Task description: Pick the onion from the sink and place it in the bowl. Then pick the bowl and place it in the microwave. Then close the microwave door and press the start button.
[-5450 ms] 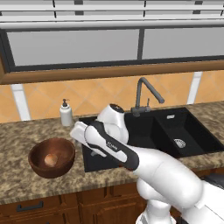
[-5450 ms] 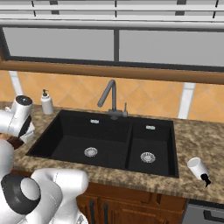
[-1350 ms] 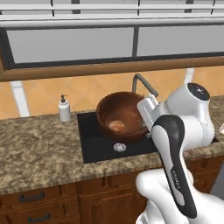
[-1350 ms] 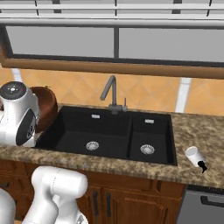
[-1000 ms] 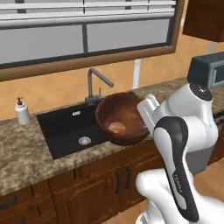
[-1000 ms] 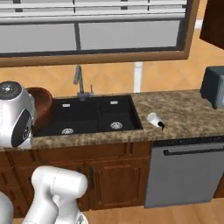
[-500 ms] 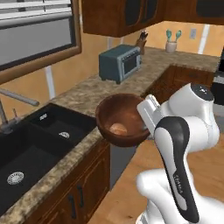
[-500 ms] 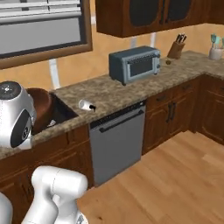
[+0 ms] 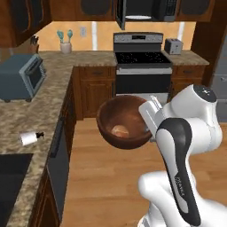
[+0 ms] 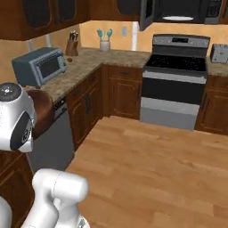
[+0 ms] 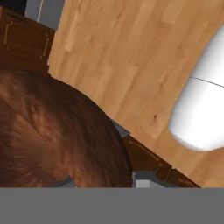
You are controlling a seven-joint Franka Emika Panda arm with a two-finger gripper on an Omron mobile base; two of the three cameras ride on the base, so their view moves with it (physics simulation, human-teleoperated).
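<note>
The dark reddish-brown wooden bowl [image 9: 122,122] hangs in the air over the wooden floor, with my gripper [image 9: 150,119] shut on its right rim. The pale tan onion [image 9: 119,131] lies inside it. In the hand view the bowl's [image 11: 52,135] outer wall is close at the lower left. In the right base view the bowl [image 10: 43,112] peeks out behind my arm. The microwave [image 9: 148,9] sits high above the stove, its door [image 9: 120,13] swung open and its white plate showing. A black corner of the sink [image 9: 9,181] lies at the lower left.
A stove [image 9: 142,66] stands straight ahead with a silver toaster [image 9: 173,45] to its right. On the left counter [image 9: 40,111] are a blue-grey toaster oven [image 9: 20,77] and a small white bottle [image 9: 30,138]. Open wooden floor [image 10: 156,160] lies between me and the stove.
The whole view has swung with the base: the sink slid off to the left, the stove and microwave came into view. The bowl stays in my gripper.
</note>
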